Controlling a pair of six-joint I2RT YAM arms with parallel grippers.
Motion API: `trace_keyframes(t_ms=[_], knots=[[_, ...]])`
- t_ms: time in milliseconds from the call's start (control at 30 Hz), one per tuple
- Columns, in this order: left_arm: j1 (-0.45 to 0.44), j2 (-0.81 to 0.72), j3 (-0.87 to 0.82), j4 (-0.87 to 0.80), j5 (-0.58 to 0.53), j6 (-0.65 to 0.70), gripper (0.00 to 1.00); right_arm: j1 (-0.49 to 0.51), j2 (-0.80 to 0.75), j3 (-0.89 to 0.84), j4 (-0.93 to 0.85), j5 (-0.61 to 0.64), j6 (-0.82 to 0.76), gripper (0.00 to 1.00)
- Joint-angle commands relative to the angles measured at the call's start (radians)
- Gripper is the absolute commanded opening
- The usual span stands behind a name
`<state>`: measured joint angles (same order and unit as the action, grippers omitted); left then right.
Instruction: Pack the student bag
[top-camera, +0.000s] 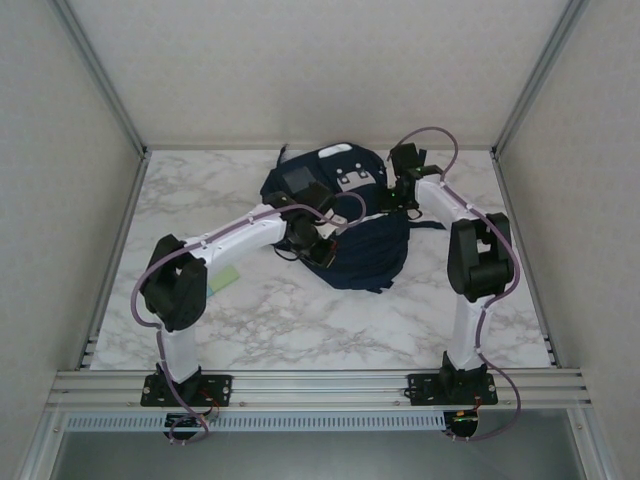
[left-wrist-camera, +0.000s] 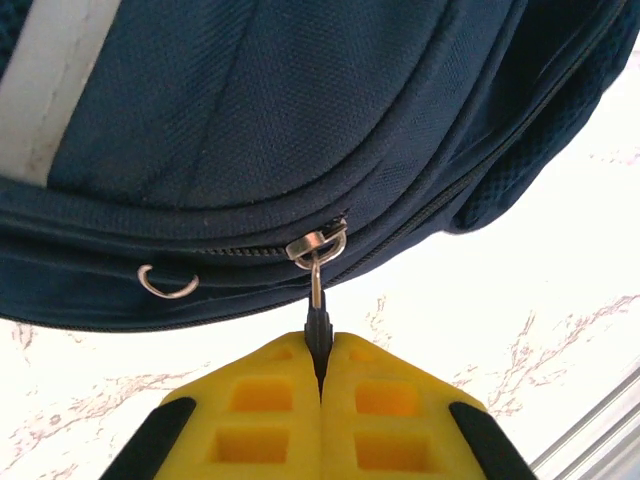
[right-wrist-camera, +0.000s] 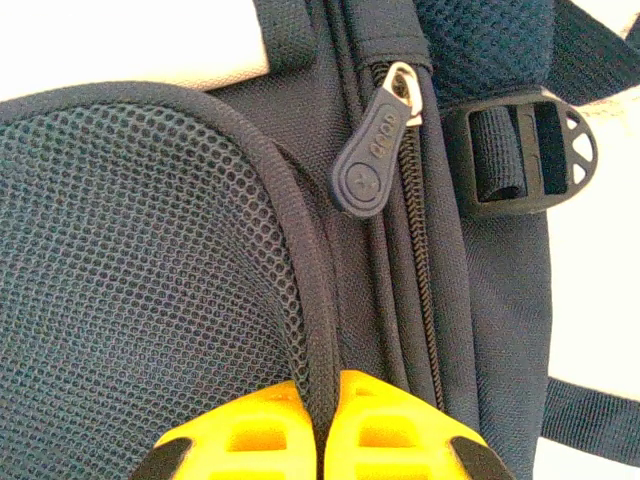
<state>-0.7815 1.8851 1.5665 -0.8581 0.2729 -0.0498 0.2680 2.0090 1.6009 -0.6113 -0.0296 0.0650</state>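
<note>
Bag: student bag (top-camera: 335, 215) lying on marble tabletop (top-camera: 250, 320)
Left jaws: pinching zipper pull (left-wrist-camera: 316, 290)
Right jaws: pressed together on piping (right-wrist-camera: 316, 330) beside mesh panel (right-wrist-camera: 130, 280)

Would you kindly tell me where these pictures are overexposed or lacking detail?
Top external: even, soft light, but the student bag is a dark mass with little detail. Left wrist: table washed nearly white; zipper pull sharp. Right wrist: table also blown out; mesh panel crisp.
</note>
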Motion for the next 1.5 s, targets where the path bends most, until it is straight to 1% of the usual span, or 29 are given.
trace_keyframes(t_ms=[0,33,133,267,300,333,433,567,600,633,700,733,800,833,867,900,933,967,1033,1067,1267,1333,1467], knots=[[-0.013,0.012,0.025,-0.229,-0.050,0.061,0.00,-0.050,0.025,0.054,0.108,0.080,0.002,0.00],[0.001,0.026,0.032,-0.249,-0.105,0.064,0.00,-0.050,0.023,0.038,0.112,0.085,-0.013,0.00],[0.059,0.063,0.034,-0.301,-0.219,0.059,0.00,-0.050,0.012,-0.009,0.124,0.114,-0.065,0.00],[0.145,0.076,0.016,-0.307,-0.368,0.021,0.00,-0.050,-0.008,-0.052,0.147,0.126,-0.101,0.00],[0.163,0.079,0.018,-0.299,-0.421,0.005,0.00,-0.050,-0.014,-0.060,0.152,0.122,-0.106,0.00],[0.177,0.082,0.027,-0.289,-0.502,-0.013,0.00,-0.050,-0.019,-0.062,0.156,0.114,-0.106,0.00],[0.186,0.097,0.077,-0.243,-0.689,-0.067,0.00,-0.049,-0.031,-0.067,0.156,0.071,-0.090,0.00],[0.185,0.082,0.108,-0.132,-0.745,-0.118,0.00,-0.047,-0.077,-0.108,0.164,-0.033,-0.018,0.00],[0.186,0.074,0.109,-0.108,-0.753,-0.129,0.01,-0.048,-0.093,-0.128,0.174,-0.052,0.004,0.00],[0.186,0.063,0.107,-0.085,-0.757,-0.142,0.10,-0.046,-0.110,-0.152,0.186,-0.074,0.028,0.00],[0.186,0.041,0.102,-0.057,-0.734,-0.159,0.33,-0.047,-0.145,-0.189,0.207,-0.114,0.074,0.01],[0.186,0.026,0.092,-0.042,-0.724,-0.168,0.44,-0.048,-0.164,-0.209,0.215,-0.133,0.100,0.11],[0.192,-0.009,0.067,-0.019,-0.705,-0.187,0.58,-0.047,-0.207,-0.241,0.236,-0.169,0.154,0.30],[0.195,-0.028,0.049,-0.010,-0.699,-0.200,0.68,-0.047,-0.228,-0.258,0.242,-0.176,0.185,0.40],[0.201,-0.047,0.031,-0.003,-0.704,-0.217,0.78,-0.046,-0.250,-0.271,0.248,-0.188,0.204,0.48],[0.205,-0.064,0.013,0.001,-0.702,-0.230,0.86,-0.047,-0.271,-0.284,0.253,-0.197,0.220,0.57],[0.213,-0.088,-0.009,0.007,-0.698,-0.246,0.97,-0.047,-0.298,-0.299,0.258,-0.204,0.237,0.66],[0.222,-0.113,-0.040,0.013,-0.684,-0.260,1.00,-0.047,-0.324,-0.314,0.263,-0.211,0.250,0.74],[0.252,-0.152,-0.092,0.016,-0.644,-0.288,1.00,-0.046,-0.377,-0.348,0.275,-0.220,0.271,0.92],[0.269,-0.173,-0.124,0.019,-0.616,-0.306,1.00,-0.045,-0.405,-0.364,0.280,-0.224,0.284,0.99],[0.384,-0.259,-0.338,0.072,-0.424,-0.408,1.00,-0.019,-0.530,-0.449,0.290,-0.236,0.349,0.99],[0.410,-0.270,-0.393,0.093,-0.385,-0.416,1.00,0.002,-0.551,-0.466,0.269,-0.225,0.370,0.99],[0.447,-0.263,-0.454,0.125,-0.354,-0.371,1.00,0.056,-0.581,-0.516,0.241,-0.186,0.427,0.99]])
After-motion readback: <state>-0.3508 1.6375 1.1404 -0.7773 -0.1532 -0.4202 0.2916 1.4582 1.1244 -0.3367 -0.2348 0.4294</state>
